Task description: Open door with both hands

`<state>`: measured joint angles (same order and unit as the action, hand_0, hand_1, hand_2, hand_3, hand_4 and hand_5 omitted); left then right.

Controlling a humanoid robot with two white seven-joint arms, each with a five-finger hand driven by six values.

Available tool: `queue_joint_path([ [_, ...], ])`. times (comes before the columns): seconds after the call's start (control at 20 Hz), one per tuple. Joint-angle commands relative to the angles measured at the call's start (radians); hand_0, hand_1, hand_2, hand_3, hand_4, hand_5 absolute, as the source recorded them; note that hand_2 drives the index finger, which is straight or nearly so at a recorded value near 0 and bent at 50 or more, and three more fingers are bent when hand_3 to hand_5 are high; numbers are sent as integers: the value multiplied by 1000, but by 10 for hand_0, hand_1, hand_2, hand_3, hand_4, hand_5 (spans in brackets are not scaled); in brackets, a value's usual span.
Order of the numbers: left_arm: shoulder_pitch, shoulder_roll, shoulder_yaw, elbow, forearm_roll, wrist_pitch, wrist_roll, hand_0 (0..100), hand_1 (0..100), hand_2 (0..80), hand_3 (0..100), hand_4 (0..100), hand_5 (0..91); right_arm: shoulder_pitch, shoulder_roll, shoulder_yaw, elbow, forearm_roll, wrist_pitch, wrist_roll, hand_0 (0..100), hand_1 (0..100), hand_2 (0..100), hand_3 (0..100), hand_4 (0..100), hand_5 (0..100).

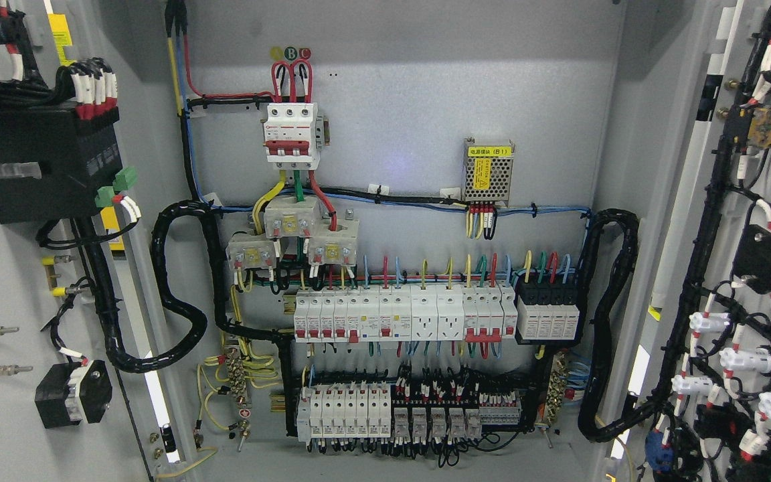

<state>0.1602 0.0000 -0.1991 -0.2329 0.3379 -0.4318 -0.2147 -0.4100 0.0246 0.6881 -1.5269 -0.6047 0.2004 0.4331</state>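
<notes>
Hands out of frame — finger state can't be told. Both doors are swung wide: left door point(17, 268) fills the picture's left edge, right door point(747, 268) the right, long axes vertical, inner faces turned toward the middle. Cabinet point(412, 100) interior is fully exposed between them. Count inside: one three-pole breaker point(292, 134) top centre with red handles, one small power supply point(488, 172) with a yellow label to its right, three current blocks point(292, 234) below the breaker, two rows of breakers — upper row point(402, 314), lower row point(385, 408). One black cable loom loops from each door into the cabinet. Nothing blocks the opening.
</notes>
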Motion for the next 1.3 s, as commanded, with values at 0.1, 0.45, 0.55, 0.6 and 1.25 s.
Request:
queue_joint_path([
  [0.1,154,74,40,-584,-42,-104,-118,120,556,0,0,0,0,243,-193,-237,-159,172,-148,9,0,500,40,0,0,0],
  [0.45,447,132,53,-1421,-181,134,-141,120,556,0,0,0,0,491,-219,-430,-375,229,-279,9,0,500,40,0,0,0],
  [0.55,456,173,88,-1599,-217,168,-141,120,556,0,0,0,0,534,-236,-488,-433,229,-280,9,0,500,40,0,0,0],
  [0.6,456,189,93,-1662,-240,182,-141,120,556,0,0,0,0,569,-236,-524,-471,229,-280,9,0,500,40,0,0,0],
  [1.25,394,195,105,-1778,-254,-83,-141,120,556,0,0,0,0,818,-264,-656,-562,221,-608,1,0,500,40,0,0,0],
])
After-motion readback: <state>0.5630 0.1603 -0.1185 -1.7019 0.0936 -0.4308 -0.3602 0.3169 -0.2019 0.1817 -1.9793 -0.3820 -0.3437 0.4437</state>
